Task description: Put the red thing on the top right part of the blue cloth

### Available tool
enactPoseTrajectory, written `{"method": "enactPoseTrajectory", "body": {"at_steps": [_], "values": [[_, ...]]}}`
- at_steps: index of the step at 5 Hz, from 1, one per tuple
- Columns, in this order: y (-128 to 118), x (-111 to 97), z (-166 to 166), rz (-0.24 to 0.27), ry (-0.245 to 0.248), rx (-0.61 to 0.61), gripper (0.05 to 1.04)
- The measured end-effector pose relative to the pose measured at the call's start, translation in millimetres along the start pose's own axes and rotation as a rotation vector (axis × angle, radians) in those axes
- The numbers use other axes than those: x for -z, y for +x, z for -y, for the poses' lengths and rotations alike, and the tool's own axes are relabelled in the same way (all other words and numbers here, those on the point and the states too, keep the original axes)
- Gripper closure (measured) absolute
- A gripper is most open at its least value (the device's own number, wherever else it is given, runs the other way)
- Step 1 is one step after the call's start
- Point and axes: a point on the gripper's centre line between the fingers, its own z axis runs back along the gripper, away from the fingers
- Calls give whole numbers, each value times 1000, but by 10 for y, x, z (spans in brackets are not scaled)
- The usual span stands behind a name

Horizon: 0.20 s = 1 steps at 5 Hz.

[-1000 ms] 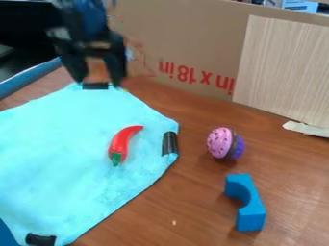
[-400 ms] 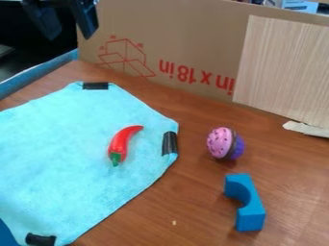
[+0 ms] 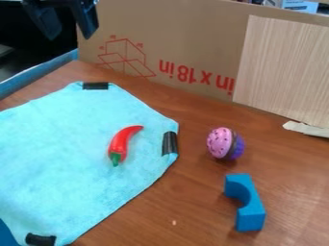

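Gripper [image 3: 70, 36] wide open at far left, top cut off, and there's the red pepper [image 3: 122, 142] on the blue cloth's [image 3: 61, 144] right part, the cloth's left side cropped!

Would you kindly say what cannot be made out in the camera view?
Camera view:
- Blue cloth: left part, cut off by left edge.
- Pincer: upper part, cut off by top edge.
- Blue item: cut off at lower-left corner.
- Pale speck: too small to identify.

The gripper [image 3: 69, 37] and cardboard-backed table [image 3: 193, 202] suggest a lab
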Motion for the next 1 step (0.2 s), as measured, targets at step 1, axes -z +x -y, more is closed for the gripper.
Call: {"method": "enactPoseTrajectory", "body": {"at_steps": [1], "values": [[1, 1, 5, 0, 0, 0, 83]]}}
